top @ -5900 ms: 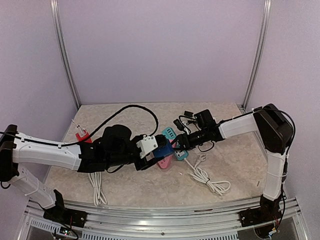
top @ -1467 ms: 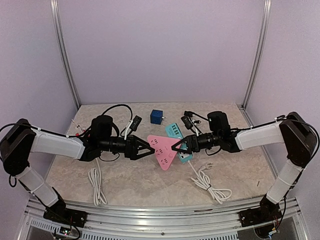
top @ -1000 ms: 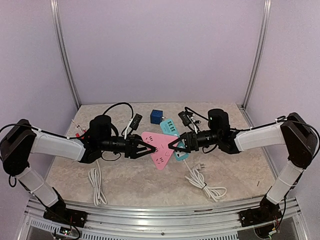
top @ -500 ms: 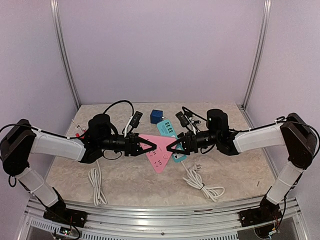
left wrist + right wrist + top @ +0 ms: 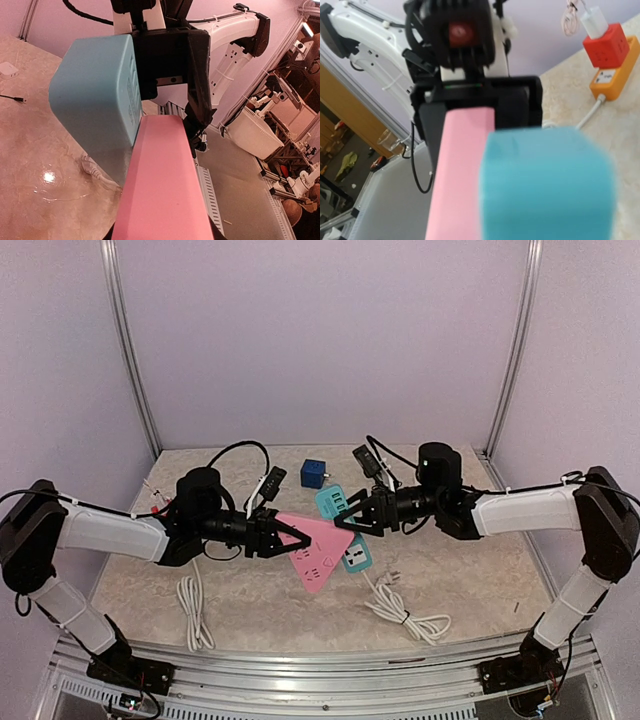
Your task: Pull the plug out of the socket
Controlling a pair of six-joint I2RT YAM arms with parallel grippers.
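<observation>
My left gripper (image 5: pixel 283 537) is shut on the near corner of a pink triangular socket strip (image 5: pixel 318 548), which it holds raised. That strip fills the lower left wrist view (image 5: pixel 160 190) and also shows in the right wrist view (image 5: pixel 460 170). A teal power strip (image 5: pixel 338 508) lies against its right edge and looms close in both wrist views (image 5: pixel 92 95) (image 5: pixel 545 185). My right gripper (image 5: pixel 360 518) faces the left one, its jaws spread wide at the teal strip's side. A plug seated in the socket is hidden where the two strips meet.
A white cable (image 5: pixel 405 612) coils on the table below the strips, and another white cable (image 5: pixel 192 610) lies at the front left. A blue cube socket (image 5: pixel 314 473) sits behind. A red cube (image 5: pixel 605 42) and an orange strip (image 5: pixel 615 75) are at the far left.
My left gripper closed on the pink strip's corner. My right gripper's jaws spread wider and it shifted up beside the teal strip. Both strips moved slightly.
</observation>
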